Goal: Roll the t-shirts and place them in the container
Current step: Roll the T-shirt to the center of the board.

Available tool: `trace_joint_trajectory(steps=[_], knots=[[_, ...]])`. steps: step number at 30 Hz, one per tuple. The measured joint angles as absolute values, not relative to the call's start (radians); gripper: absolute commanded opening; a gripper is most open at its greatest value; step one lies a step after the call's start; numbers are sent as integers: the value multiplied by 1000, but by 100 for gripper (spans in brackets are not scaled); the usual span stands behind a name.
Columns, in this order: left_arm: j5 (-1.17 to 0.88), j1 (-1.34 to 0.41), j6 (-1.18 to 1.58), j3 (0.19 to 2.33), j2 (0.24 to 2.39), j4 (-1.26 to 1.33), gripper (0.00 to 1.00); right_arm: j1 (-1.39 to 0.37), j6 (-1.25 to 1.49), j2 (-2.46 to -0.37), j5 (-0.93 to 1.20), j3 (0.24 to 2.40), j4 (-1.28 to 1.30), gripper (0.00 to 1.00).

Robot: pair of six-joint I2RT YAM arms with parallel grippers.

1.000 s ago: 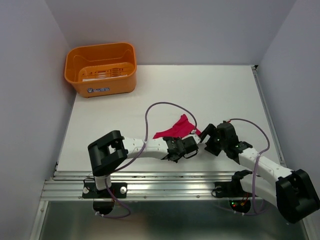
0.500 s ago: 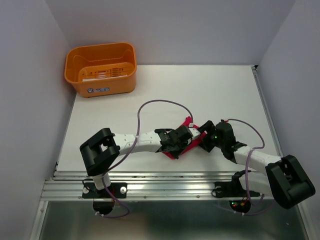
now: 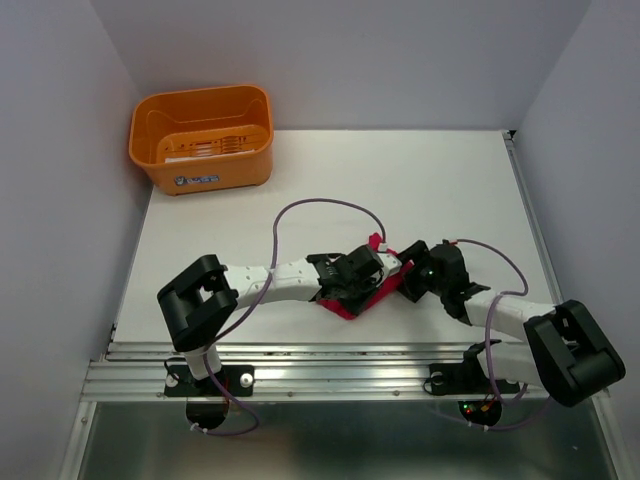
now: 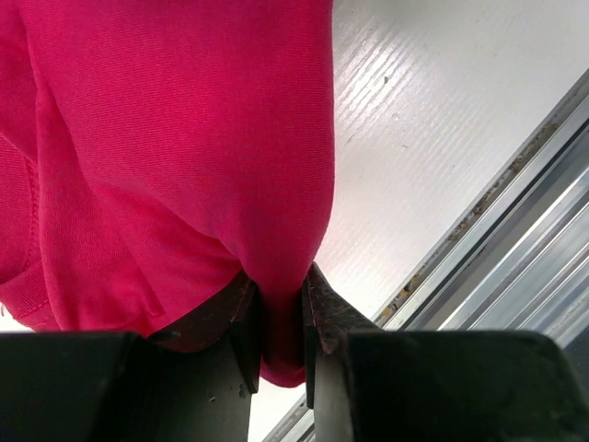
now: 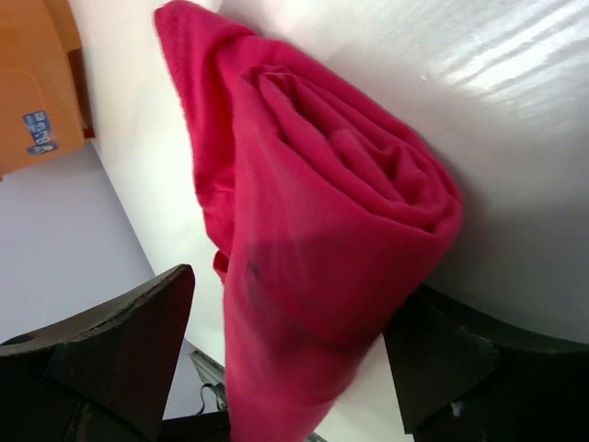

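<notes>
The crimson-pink t-shirt [image 3: 358, 300] lies as a small rolled bundle on the white table near its front edge, between the two grippers. My left gripper [image 3: 383, 264] is over it; in the left wrist view the gripper [image 4: 281, 318] is shut on a fold of the t-shirt [image 4: 184, 138]. My right gripper [image 3: 411, 279] is at the bundle's right end. In the right wrist view it [image 5: 290, 364] is open, with the spiral end of the rolled t-shirt [image 5: 331, 212] between its wide-apart fingers [image 5: 120, 345].
The orange basket [image 3: 202, 135] stands at the table's far left corner, and a corner of it shows in the right wrist view [image 5: 28, 83]. An aluminium rail [image 3: 300, 365] runs along the near table edge, close to the shirt [image 4: 515, 239]. Grey walls enclose the table.
The shirt went from a flat triangle to a compact bundle nearer the front edge. My left gripper moved up over it. My right gripper closed in on its right end.
</notes>
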State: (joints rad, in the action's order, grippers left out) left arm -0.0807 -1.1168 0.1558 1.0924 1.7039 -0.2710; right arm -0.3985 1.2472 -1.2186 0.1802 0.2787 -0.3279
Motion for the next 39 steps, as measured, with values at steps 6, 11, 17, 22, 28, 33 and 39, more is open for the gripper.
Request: trace_joint_trajectory(steps=[6, 11, 17, 22, 28, 33, 39], knots=[[-104, -1104, 156, 1092, 1704, -268, 0, -400, 1280, -1202, 162, 270, -352, 92], [-141, -1079, 156, 1092, 1704, -263, 0, -400, 1305, -1134, 131, 208, -353, 84], [-162, -1065, 153, 1092, 1704, -258, 0, -400, 1320, -1170, 128, 181, -405, 47], [-165, -1065, 138, 1092, 1701, -258, 50, -400, 1325, -1272, 143, 181, -481, 9], [-120, -1068, 116, 1094, 1660, -287, 68, -400, 1318, -1277, 150, 200, -459, 1], [39, -1123, 115, 1097, 1609, -307, 71, -400, 1306, -1222, 145, 258, -359, 1], [237, -1234, 116, 1097, 1566, -292, 76, -400, 1306, -1186, 130, 318, -252, 1]])
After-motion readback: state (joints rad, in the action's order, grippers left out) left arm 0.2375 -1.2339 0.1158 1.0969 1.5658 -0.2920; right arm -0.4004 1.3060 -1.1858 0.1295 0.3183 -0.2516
